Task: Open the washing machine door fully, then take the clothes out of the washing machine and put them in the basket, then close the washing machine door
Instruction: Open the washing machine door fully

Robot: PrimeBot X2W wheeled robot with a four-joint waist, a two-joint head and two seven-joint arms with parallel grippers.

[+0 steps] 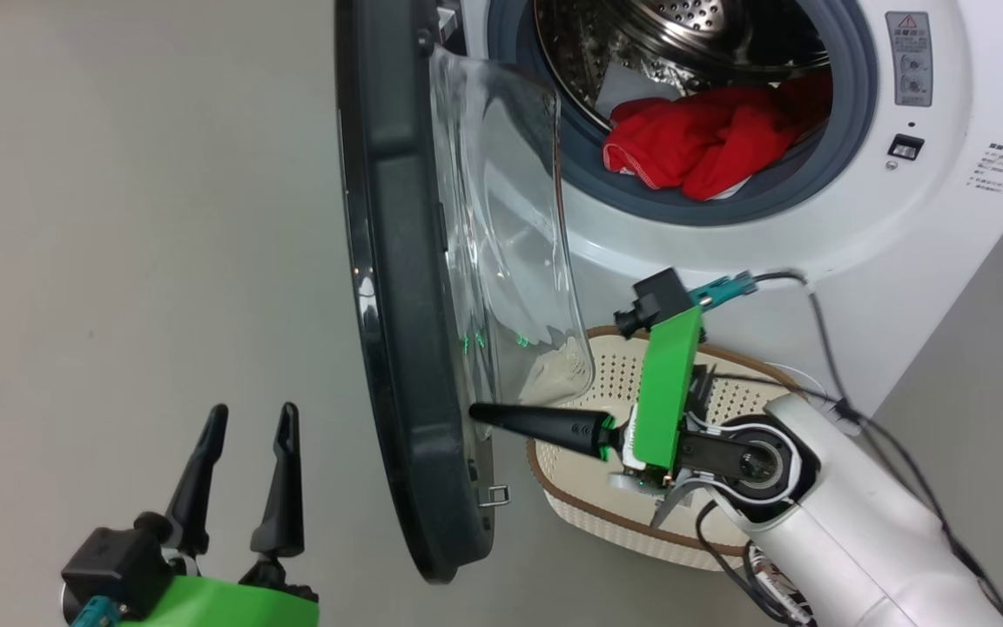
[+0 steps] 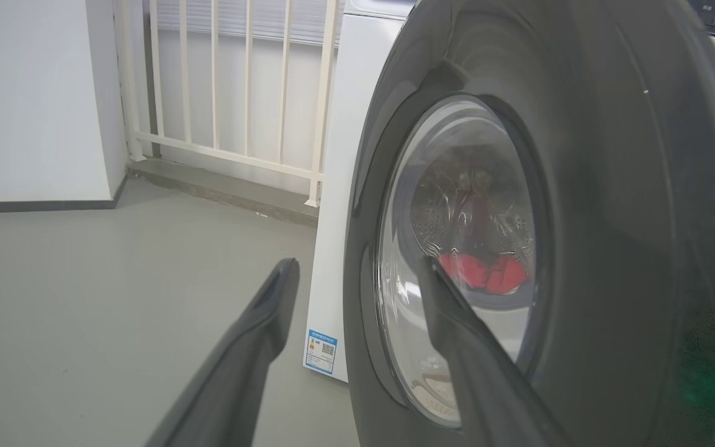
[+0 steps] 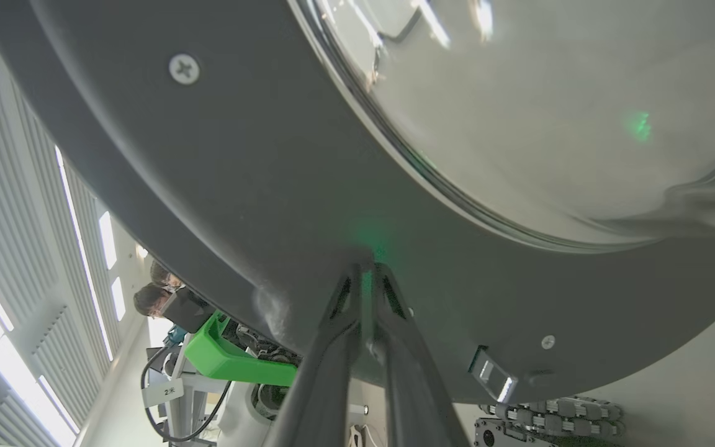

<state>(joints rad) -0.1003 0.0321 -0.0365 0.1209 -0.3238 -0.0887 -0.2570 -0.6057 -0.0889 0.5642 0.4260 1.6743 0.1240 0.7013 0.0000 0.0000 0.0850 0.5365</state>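
The washing machine [image 1: 919,226] stands with its door [image 1: 397,287] swung out edge-on toward me, glass bowl [image 1: 510,252] bulging to the right. Red clothes [image 1: 710,139] lie at the drum's lower lip, and show through the door's window [image 2: 485,273] in the left wrist view. The cream basket [image 1: 606,470] sits on the floor under the drum opening, partly behind my right arm. My right gripper [image 1: 480,414] is shut with nothing in it, its tips pressed against the door's inner rim [image 3: 308,205]. My left gripper [image 1: 249,427] is open on the door's outer side, apart from it.
Grey floor [image 1: 118,218] spreads left of the door. A white railing [image 2: 221,81] and wall stand behind the machine's side. Cables [image 1: 824,331] trail from my right wrist across the machine's front. A person's head [image 3: 149,298] shows past the door in the right wrist view.
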